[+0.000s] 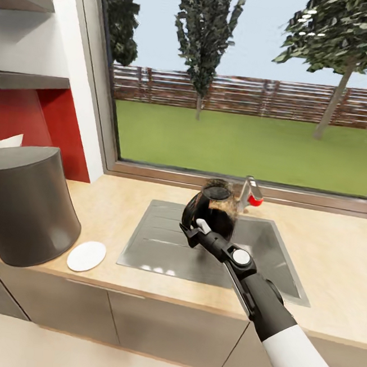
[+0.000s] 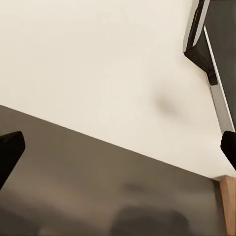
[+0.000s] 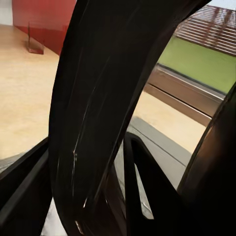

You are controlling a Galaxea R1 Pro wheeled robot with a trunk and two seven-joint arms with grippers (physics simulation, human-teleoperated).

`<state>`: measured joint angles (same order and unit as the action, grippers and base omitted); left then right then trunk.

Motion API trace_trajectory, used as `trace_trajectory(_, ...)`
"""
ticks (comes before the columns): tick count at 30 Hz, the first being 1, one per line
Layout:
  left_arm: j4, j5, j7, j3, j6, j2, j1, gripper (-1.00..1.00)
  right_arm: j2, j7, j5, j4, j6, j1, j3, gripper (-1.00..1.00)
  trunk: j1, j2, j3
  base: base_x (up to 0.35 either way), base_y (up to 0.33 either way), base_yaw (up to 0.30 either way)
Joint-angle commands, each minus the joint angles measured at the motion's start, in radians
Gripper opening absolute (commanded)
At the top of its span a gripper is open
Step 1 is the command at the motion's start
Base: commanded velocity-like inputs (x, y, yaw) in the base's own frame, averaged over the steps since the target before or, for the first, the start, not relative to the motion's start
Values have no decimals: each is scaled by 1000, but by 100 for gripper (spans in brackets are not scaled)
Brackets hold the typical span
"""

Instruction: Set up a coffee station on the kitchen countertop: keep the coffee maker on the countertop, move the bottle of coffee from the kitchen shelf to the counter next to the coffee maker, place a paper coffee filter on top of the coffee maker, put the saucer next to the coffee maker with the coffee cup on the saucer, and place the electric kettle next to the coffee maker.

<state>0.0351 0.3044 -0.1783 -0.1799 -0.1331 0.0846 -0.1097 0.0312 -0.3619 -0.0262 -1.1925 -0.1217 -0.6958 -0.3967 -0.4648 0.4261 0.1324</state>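
Kettle work is the step in hand, by my reading: the right hand [image 1: 192,228] is pinched on the curved black handle of the electric kettle [image 1: 217,209], which stands over the steel sink [image 1: 160,243] just in front of the red-tipped faucet [image 1: 251,194]; whether its base rests on the basin floor or hangs a little above it I cannot tell. In the right wrist view the handle [image 3: 98,113] runs between the dark fingers [image 3: 142,182], which close against it from either side. At the head view's left the big grey coffee maker [image 1: 25,206] sits on the wooden countertop [image 1: 110,210], so that part of the task holds — and a white edge peeking above its top looks like the paper coffee filter [image 1: 4,141], though too little of it shows to be sure. The white saucer [image 1: 86,256] lies flat on the countertop just beside the coffee maker, bare, with no cup on it. Of the coffee cup and the bottle of coffee I can judge nothing from here. The left hand [image 2: 118,147] is spread wide, its two fingertips at opposite borders of its wrist view, holding nothing, over pale and dark surfaces I cannot name. Left to do, as I judge it: carry the kettle across to the coffee maker, then see to cup and bottle.
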Motion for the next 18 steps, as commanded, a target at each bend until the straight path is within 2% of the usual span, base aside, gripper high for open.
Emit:
trace_trajectory(1, 2, 8, -1, -9, -5, 0, 1, 100, 1, -2, 0, -2, -6, -1, -1, -100, -1, 2, 2, 0, 0, 272)
trace_trajectory(18, 2, 8, -1, -9, -5, -5, 1, 100, 1, -2, 0, -2, -6, -1, -1, -100, -1, 2, 2, 0, 0, 272)
